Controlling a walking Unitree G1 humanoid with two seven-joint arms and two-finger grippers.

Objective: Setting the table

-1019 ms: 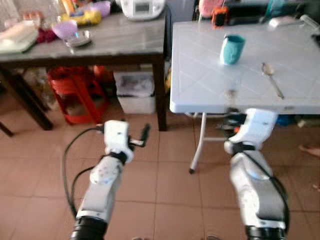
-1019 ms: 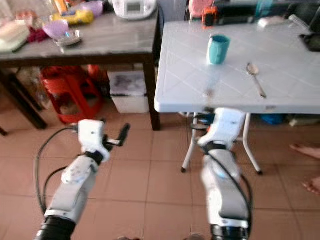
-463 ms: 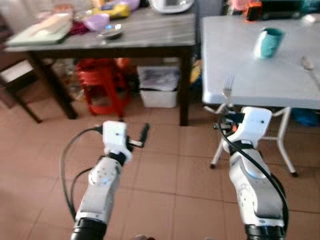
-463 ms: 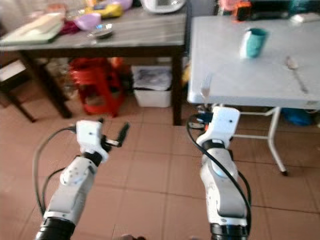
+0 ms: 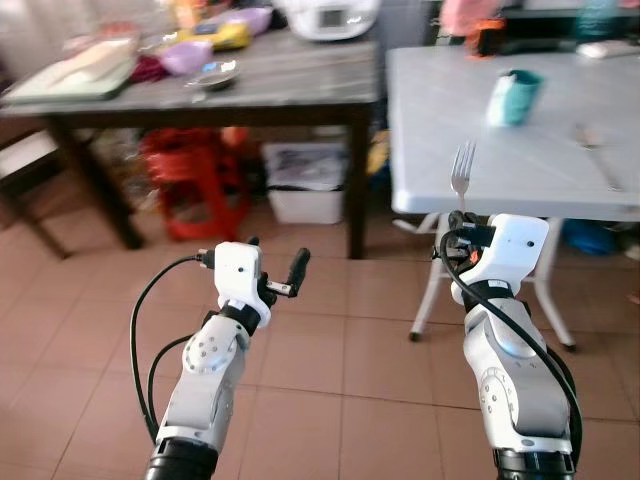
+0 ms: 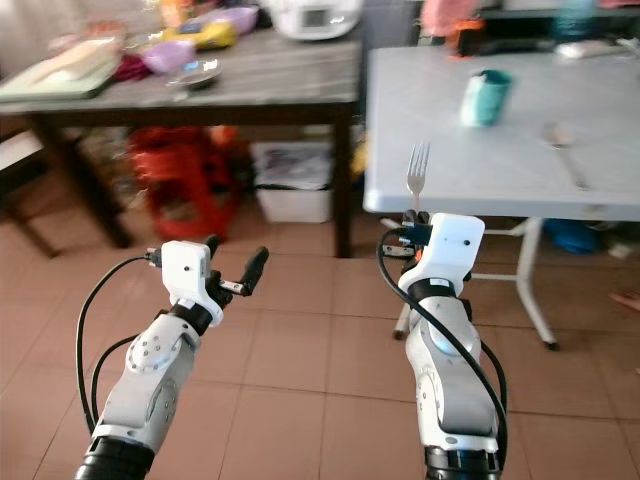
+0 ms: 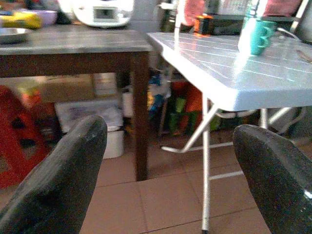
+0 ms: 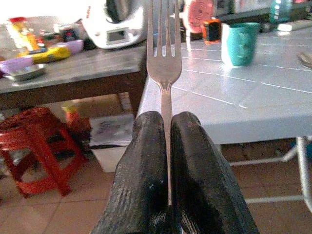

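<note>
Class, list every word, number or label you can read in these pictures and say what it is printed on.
None can be read.
White appliance: its display panel is too blurred to read.
Bottle with a printed label: too small and blurred.
Teal mug and fork: no markings visible.

1. No text, label, brand or number can be read in any view.
2. The white appliance (image 8: 114, 22) at the dark surface's far edge has a small display, too blurred to read.
</note>
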